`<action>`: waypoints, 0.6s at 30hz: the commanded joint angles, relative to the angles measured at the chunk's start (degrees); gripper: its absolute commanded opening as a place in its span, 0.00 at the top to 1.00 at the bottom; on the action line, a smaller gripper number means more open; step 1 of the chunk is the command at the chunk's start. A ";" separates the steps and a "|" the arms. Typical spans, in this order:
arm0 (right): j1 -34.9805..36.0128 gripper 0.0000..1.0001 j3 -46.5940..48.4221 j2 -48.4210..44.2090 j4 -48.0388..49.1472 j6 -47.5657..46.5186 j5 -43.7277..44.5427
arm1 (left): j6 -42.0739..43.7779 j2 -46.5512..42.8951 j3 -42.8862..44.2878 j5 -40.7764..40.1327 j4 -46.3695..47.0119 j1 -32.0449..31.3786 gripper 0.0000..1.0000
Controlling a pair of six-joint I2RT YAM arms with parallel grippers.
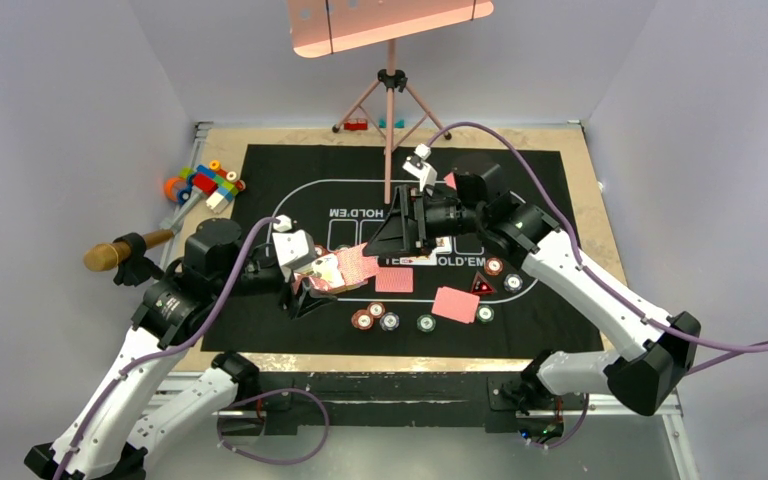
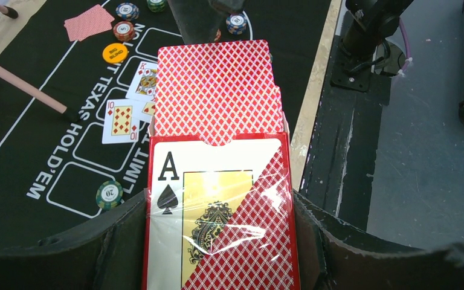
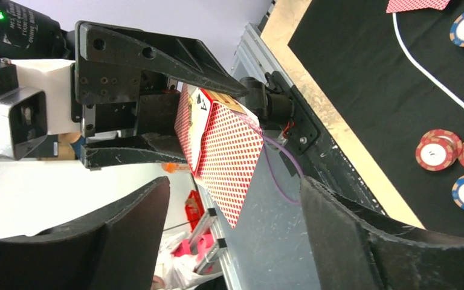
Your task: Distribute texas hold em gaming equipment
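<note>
This is a robot lab test cell: plain pale walls (image 1: 60, 100) box in the table (image 1: 588, 195) on three sides. At top centre a tripod (image 1: 391, 78) carries a pink panel (image 1: 390, 22). Purple cables (image 1: 750, 347) trail at lower right, beside the bare metal frame (image 1: 400, 408) along the bottom.

The tan table (image 1: 280, 136) bears a black printed mat (image 1: 280, 172) and, beside it, colourful toy blocks (image 1: 205, 185).

The left gripper (image 3: 212, 125) clamps a card box (image 3: 194, 124), red-backed cards (image 3: 232, 169) protruding.
</note>
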 commanded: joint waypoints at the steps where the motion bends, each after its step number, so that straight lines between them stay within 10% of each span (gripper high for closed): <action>1: 1.76 0.15 1.64 0.11 0.43 -1.49 1.24 | -1.17 -0.35 1.93 1.48 3.72 0.31 1.00; 7: 5.75 0.13 2.25 3.25 2.97 0.19 1.44 | -1.55 -0.26 2.13 1.51 3.96 0.33 1.00; 18: 5.76 0.48 0.82 4.04 3.32 1.87 2.16 | -2.80 -0.11 2.77 2.42 4.41 0.40 1.00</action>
